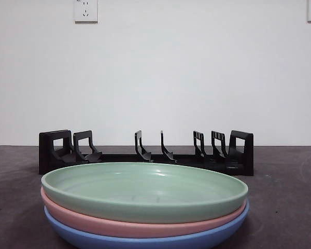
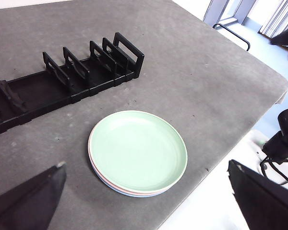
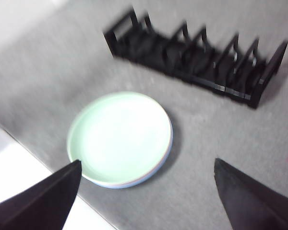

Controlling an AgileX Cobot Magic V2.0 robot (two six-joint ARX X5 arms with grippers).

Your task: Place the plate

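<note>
A stack of three plates lies near the table's front edge, with a green plate [image 1: 144,191] on top, a pink plate [image 1: 119,224] under it and a blue plate [image 1: 145,241] at the bottom. Behind the stack stands an empty black slotted rack [image 1: 145,153]. In the left wrist view the green plate [image 2: 138,150] and the rack [image 2: 62,81] lie below my left gripper [image 2: 149,201], which is open and high above the table. My right gripper [image 3: 149,196] is open too, hovering above the green plate [image 3: 120,136] and the rack [image 3: 197,55]. Neither gripper holds anything.
The grey table's near edge [image 2: 221,158] runs close to the plate stack. A white wall with sockets [image 1: 86,10] rises behind the rack. The other arm's dark parts [image 2: 283,143] show beyond the table edge.
</note>
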